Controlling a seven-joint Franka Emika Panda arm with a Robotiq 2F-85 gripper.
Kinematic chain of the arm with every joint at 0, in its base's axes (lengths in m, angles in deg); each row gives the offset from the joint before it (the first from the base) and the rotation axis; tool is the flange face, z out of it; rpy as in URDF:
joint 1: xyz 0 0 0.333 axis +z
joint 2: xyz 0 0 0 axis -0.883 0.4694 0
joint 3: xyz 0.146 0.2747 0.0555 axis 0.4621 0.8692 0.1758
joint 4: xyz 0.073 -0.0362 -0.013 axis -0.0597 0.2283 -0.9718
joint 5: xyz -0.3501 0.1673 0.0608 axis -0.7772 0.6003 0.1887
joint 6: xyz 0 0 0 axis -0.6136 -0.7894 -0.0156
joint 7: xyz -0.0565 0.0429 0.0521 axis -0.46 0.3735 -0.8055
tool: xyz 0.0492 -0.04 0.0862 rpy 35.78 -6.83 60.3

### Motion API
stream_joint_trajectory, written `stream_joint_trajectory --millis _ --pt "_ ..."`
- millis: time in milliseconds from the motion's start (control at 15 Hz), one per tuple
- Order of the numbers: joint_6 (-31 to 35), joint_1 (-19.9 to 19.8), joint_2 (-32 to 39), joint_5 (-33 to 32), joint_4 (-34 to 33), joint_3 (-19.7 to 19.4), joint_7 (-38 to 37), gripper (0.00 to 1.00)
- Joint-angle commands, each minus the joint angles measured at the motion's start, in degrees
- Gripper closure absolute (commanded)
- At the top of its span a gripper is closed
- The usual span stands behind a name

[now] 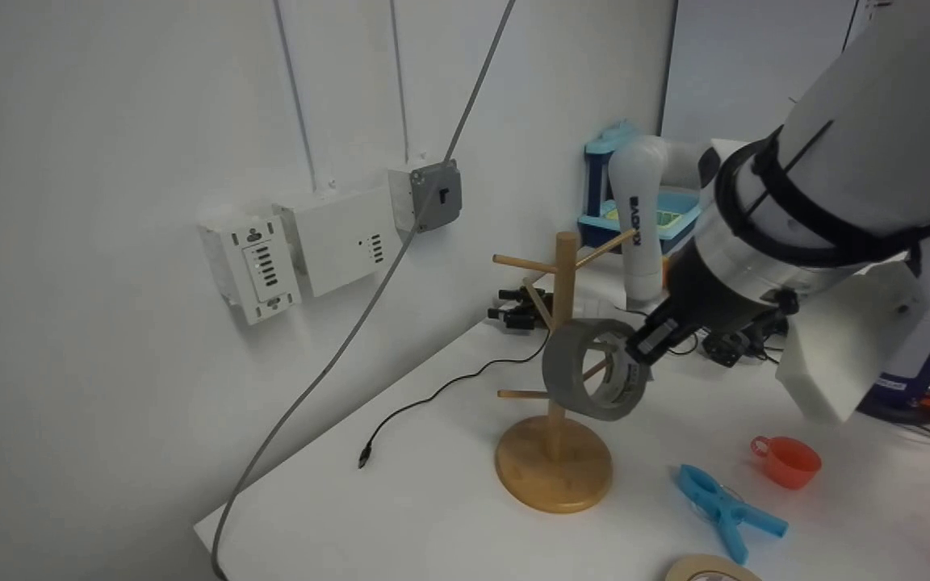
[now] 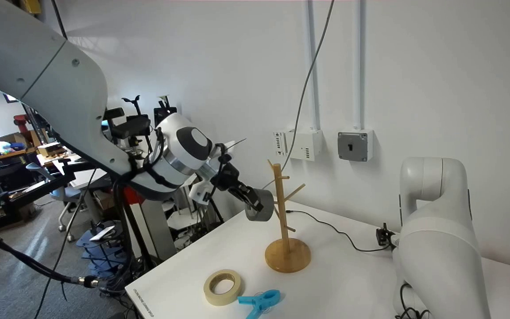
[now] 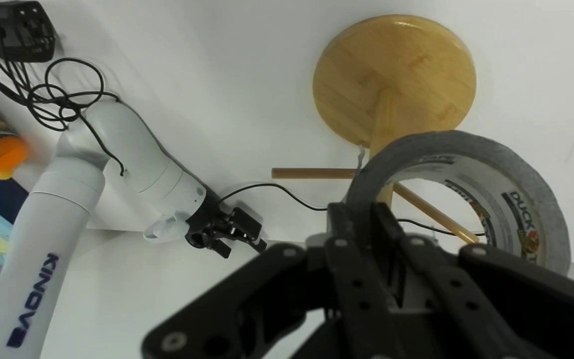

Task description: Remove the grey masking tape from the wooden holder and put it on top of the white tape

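Black and close up, my end effector [image 3: 359, 219] pinches the side of the grey tape [image 3: 516, 199]. I hold it up off the bench [image 2: 348, 279], next to the wooden stand [image 2: 283, 228]; I cannot tell if they touch. Near the stand, the white tape [image 2: 219, 299] lies flat. A blue clip [image 2: 261, 302] and red cup [image 1: 790, 462] are near the stand too.

In an exterior view, the round-based light wooden holder [image 2: 283, 221] stands on the white table [image 2: 339, 283]. The dull-grey ring-shaped duct tape [image 2: 267, 204] is just left of its post, between the fingers of the black gripper [image 3: 359, 217]; can't tell if it's around a peg. The pale round white tape [image 2: 218, 299] lies in front and left, blue clamp [image 2: 261, 301] right beside it. Red handled cup [image 1: 792, 468]'s past the clamp, to the right, in an exterior view.
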Motion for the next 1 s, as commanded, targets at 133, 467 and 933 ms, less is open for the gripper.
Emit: stream_joint_trajectory --millis 133,467,933 --pt "0.4 -0.2 -6.3 2.9 5.1 0.6 0.6 0.96" --pt "0.2 0.3 -10.6 9.4 10.1 1.6 4.5 0.96" --pt "-1.8 2.3 -11.4 18.1 14.1 3.2 9.2 0.96"
